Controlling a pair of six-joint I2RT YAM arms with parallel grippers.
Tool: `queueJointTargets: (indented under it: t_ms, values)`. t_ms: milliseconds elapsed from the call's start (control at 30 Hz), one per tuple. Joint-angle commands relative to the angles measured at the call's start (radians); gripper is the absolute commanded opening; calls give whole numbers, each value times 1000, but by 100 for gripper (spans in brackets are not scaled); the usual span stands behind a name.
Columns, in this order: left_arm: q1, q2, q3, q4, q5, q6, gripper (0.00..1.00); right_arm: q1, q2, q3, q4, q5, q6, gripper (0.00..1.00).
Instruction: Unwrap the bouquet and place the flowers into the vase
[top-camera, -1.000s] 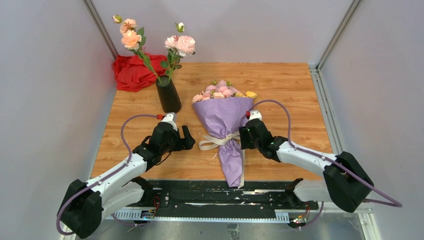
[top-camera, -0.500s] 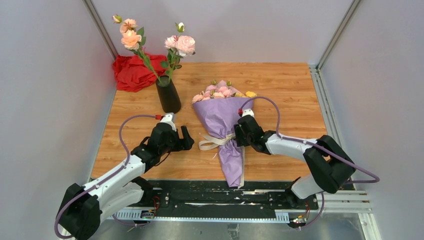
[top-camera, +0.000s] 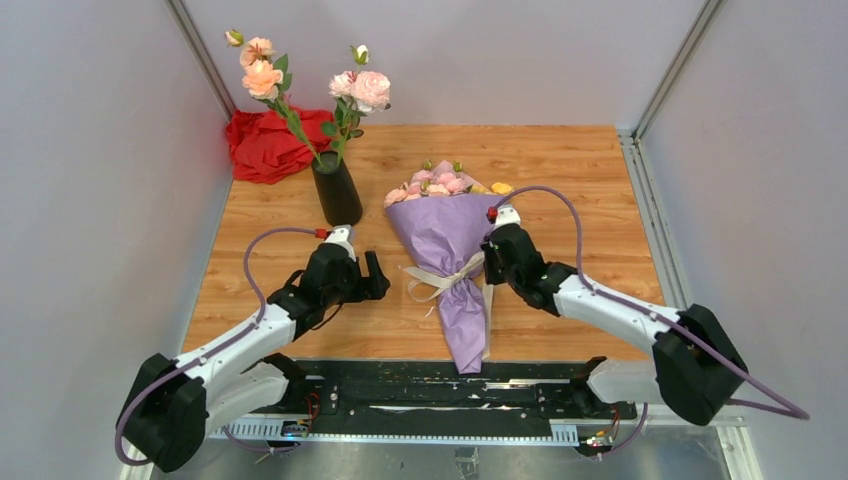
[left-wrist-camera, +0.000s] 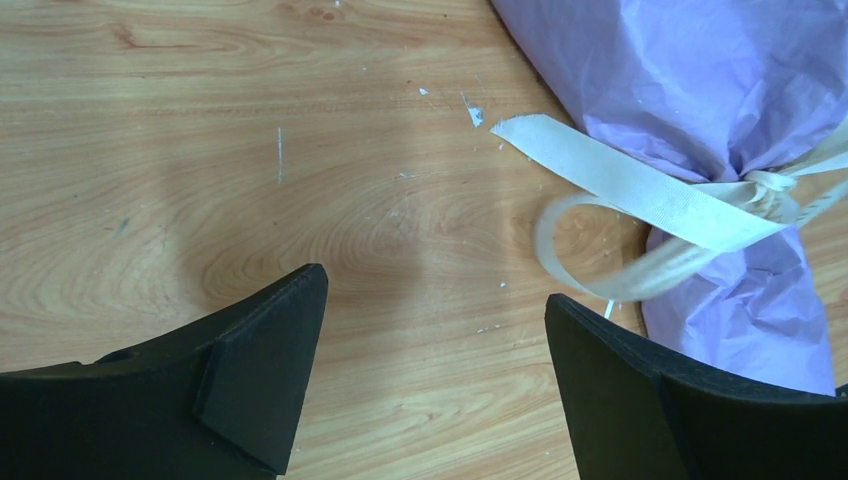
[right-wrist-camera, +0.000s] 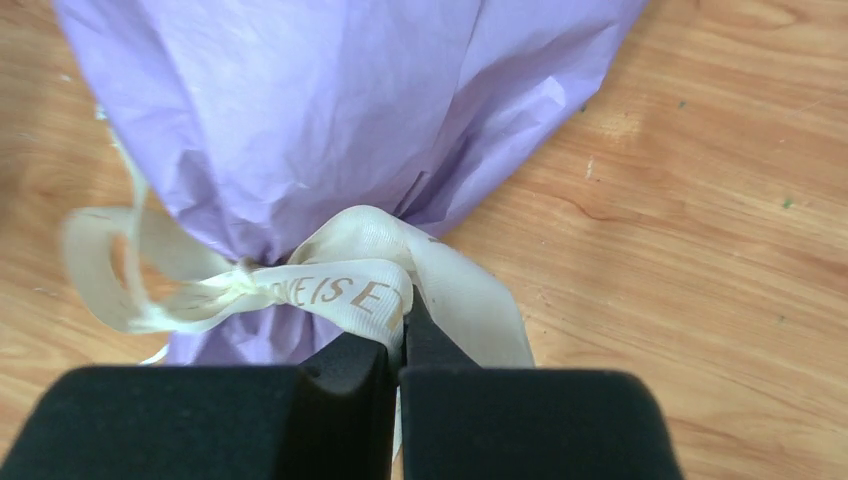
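Where the bouquet (top-camera: 447, 245) lies flat on the wooden table (top-camera: 580, 180), its narrow tail is turned toward the arm bases and its wide mouth away from them. The lilac paper is noted wrapped and tied. The cream ribbon (right-wrist-camera: 340, 285) is knotted round the bouquet's waist, with a loop and a loose end trailing off the bouquet's left side. The flowers (top-camera: 445, 183), small pink and yellow blooms, are seen at the bouquet's mouth, inside the paper.

The right gripper (right-wrist-camera: 400, 340) is set against the bouquet's right side at the waist. Its jaws are clamped together on a lettered band of the ribbon, just beside the knot.

The left gripper (left-wrist-camera: 435, 290) is held to the left of the bouquet, near the ribbon's loose end but apart from it. Its jaws are spread wide, nothing is held, and bare wood is seen in the gap.

The vase (top-camera: 337, 192), black, is stood upright off the bouquet's upper left, near but not touching. Two taller rose stems (top-camera: 371, 88) are carried in it. A red cloth (top-camera: 265, 145) is bunched farther off on that same side of the bouquet.
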Motion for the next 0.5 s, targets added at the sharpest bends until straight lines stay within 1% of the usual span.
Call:
queueJointTargets:
  t_ms: [0,100,200,233,267,300,467]
  values:
    - [-10,75,70,56,29,6,89,-12,-105,16,-94,11,-25,0]
    - [-27,130,134,79,47,0,89,-15,-156,22,-133,12,-31,0]
    - [-74,180,198,85,36,-4,89,-17,-193,21,-161,10,-34,0]
    - [-92,198,216,86,31,-4,89,-17,-201,15,-164,11,-36,3]
    - [-118,220,233,87,25,-6,89,-17,-205,11,-165,10,-40,11]
    - [-130,231,248,87,19,-7,89,-16,-208,5,-165,13,-42,14]
    - [-210,303,273,96,-14,-23,89,-17,-202,-32,-161,25,-30,27]
